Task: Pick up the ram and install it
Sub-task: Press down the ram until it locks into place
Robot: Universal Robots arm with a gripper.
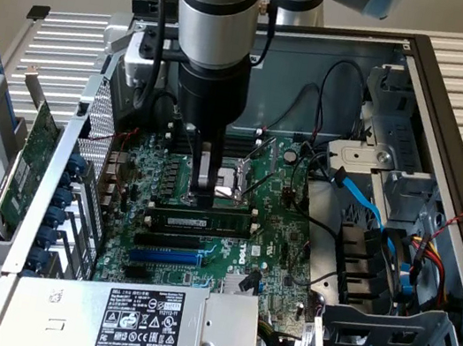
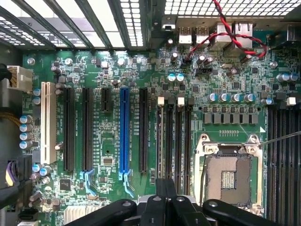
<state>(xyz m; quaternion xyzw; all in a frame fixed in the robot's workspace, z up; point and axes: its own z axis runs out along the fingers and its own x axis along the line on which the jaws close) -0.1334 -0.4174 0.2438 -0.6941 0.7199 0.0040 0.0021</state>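
**op:** since somebody asked where i'm at with the ram install, going from the near edge of the case inward: closest to the exterior camera is the power supply [image 1: 142, 323] with its black label, then the pcie slots [image 1: 165, 254] just behind it, one of them blue. right past those is the ram [image 1: 199, 218], a dark stick with a pale label strip, lying long-ways along the memory slots [image 1: 207, 209]. i can't tell if it's resting on top or partly pushed in.

**reply:** and the claw?

**op:** the gripper [image 1: 205, 188] is straight above the middle of the stick, and the fingers [image 1: 205, 168] look pinched together down at its top edge. my read is it's closed on nothing, just above the ram and about to press it down, though from the wrist cam i just see the slots running under the finger linkage [image 2: 165, 207], so the gap itself is hard to confirm. behind it sits the empty cpu socket [image 1: 235, 178], and further back the rear wall of the case [image 1: 321, 72].

**reply:** so which step is that?

**op:** seating, i'd guess. whatever follows needs the stick square to its slot, end clips open, and straight vertical motion, no twisting.
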